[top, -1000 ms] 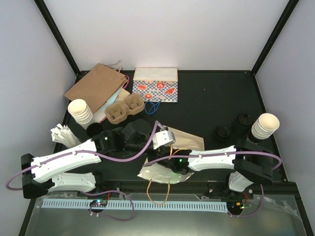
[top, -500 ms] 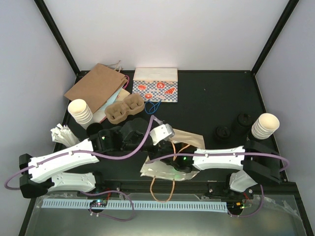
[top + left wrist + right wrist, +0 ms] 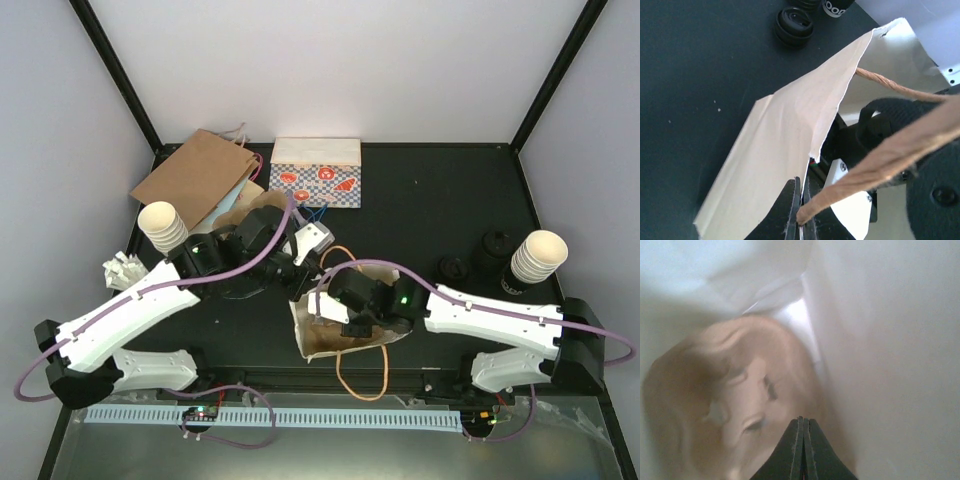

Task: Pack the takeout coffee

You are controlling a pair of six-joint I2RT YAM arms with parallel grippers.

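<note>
My left tool has fingers of matt black plastic. In the middle of the left wrist view the cream bag is matt paper, smooth apart from a soft crease, and its twisted handle is rough brown paper cord. The tabletop at the upper left is matt black and faintly speckled. The round lids at the top edge are ribbed black plastic with a dull sheen. From above, my arm shells are glossy white plastic, and the brown bag at the upper left is matt kraft paper
</note>
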